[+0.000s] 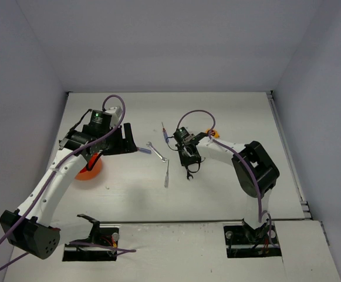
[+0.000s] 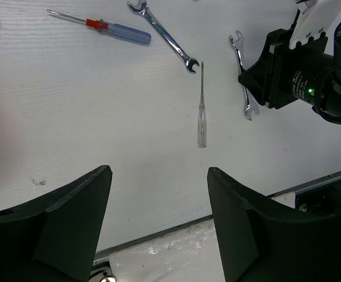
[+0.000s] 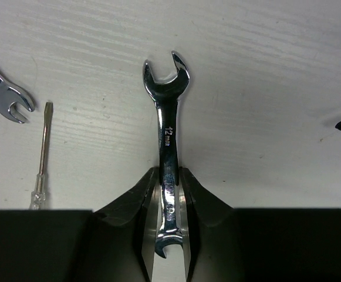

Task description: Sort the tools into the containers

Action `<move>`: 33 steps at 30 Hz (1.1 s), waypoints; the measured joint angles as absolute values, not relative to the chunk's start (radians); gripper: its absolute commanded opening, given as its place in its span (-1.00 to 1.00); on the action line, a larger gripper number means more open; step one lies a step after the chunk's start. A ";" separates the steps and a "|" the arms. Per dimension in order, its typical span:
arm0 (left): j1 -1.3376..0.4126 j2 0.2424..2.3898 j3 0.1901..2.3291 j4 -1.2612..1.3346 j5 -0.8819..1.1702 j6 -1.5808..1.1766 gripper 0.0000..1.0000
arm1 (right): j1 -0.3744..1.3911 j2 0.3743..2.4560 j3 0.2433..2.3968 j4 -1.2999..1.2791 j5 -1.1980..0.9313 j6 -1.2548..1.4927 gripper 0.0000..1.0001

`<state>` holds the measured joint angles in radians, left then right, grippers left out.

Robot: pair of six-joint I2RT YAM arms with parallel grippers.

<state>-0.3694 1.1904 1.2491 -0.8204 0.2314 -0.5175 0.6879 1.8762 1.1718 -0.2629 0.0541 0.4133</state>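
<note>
My right gripper (image 1: 189,160) is shut on the shank of a silver 12 mm wrench (image 3: 168,126), low over the white table; the jaws (image 3: 169,183) pinch it from both sides. A second silver wrench (image 1: 157,151) and a clear-handled thin screwdriver (image 1: 166,175) lie just left of it. A blue-and-red screwdriver (image 2: 120,30) lies next to the second wrench (image 2: 164,36). Another small screwdriver (image 1: 165,132) lies farther back. My left gripper (image 1: 128,141) is open and empty (image 2: 158,173), above the table left of the tools. The orange-red tub (image 1: 89,171) sits under my left arm, mostly hidden.
A small orange object (image 1: 212,134) peeks out behind my right arm. The table's near edge with a dark gap (image 2: 311,182) runs in front of the tools. Grey walls enclose the table at the back and both sides.
</note>
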 measured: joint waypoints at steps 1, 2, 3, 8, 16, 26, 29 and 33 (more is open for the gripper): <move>-0.370 1.190 1.249 -0.820 0.231 -0.518 0.27 | 0.688 1.883 1.182 -0.272 0.053 0.410 -0.99; -0.372 1.190 1.249 -0.820 0.232 -0.518 0.27 | 0.688 1.887 1.188 -0.277 0.053 0.408 -1.00; -0.373 1.190 1.249 -0.820 0.232 -0.518 0.27 | 0.688 1.892 1.196 -0.283 0.051 0.405 -1.00; -0.374 1.191 1.249 -0.816 0.243 -0.529 0.27 | 0.690 1.905 1.222 -0.301 0.044 0.379 -1.00; -0.378 1.207 1.247 -0.759 0.313 -0.591 0.27 | 0.749 1.883 1.224 -0.323 0.061 0.295 -1.00; -0.402 1.259 1.247 -0.661 0.381 -0.677 0.27 | 0.850 1.629 1.198 -0.280 0.078 0.238 -1.00; -0.410 1.265 1.247 -0.624 0.397 -0.700 0.27 | 0.862 1.548 1.177 -0.243 0.066 0.229 -1.00; -0.434 1.272 1.247 -0.577 0.408 -0.723 0.27 | 0.874 1.477 1.153 -0.206 0.050 0.221 -1.00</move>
